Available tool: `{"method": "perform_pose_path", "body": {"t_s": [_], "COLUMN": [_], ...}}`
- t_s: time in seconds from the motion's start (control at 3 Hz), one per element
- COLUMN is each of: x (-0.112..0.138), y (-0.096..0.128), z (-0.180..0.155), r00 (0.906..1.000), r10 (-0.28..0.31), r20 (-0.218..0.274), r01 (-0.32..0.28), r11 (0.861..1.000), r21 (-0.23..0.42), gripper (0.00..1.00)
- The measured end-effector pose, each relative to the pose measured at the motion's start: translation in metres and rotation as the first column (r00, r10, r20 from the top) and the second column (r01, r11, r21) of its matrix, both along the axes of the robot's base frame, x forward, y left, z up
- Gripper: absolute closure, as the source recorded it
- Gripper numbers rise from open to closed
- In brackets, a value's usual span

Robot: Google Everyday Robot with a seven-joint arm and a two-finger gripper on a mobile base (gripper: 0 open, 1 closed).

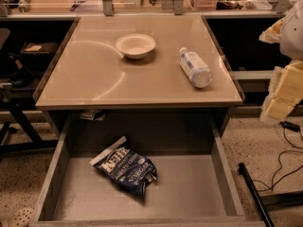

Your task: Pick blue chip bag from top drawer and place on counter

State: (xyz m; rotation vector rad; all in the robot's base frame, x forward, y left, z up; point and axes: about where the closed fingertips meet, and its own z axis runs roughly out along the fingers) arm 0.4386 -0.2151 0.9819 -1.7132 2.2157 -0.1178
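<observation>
The blue chip bag [127, 167] lies flat on the floor of the open top drawer [189, 193], left of its middle, with its white top edge pointing to the back left. The tan counter [94, 74] spans the view above the drawer. My gripper [281, 96] shows at the right edge, pale yellow, level with the counter's front right corner. It is well to the right of the drawer, far from the bag, and holds nothing that I can see.
A white bowl [135, 45] stands at the counter's back middle. A clear plastic bottle with a white label [194, 67] lies on its side at the right. Cables [284, 167] and a dark bar [253, 193] lie on the floor right of the drawer. Dark furniture stands at the left.
</observation>
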Motion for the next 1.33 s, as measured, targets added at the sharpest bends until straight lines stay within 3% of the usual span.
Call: {"method": "perform_pose_path", "body": {"t_s": [0.33, 0.67, 1.0, 1.33], "x": [-0.003, -0.019, -0.045, -0.045], "y": [0.004, 0.037, 0.089, 0.089], "z": [-0.002, -0.026, -0.063, -0.063], "r00": [1.0000, 0.9984, 0.9874, 0.9876], "r10": [-0.003, 0.011, 0.054, 0.054], "r20": [0.000, -0.056, -0.148, -0.147], "r01": [0.003, -0.007, -0.037, -0.037], "r11": [1.000, 0.998, 0.993, 0.993], "r21": [0.010, 0.061, 0.116, 0.115], "gripper": [0.00, 0.00, 0.00, 0.00]}}
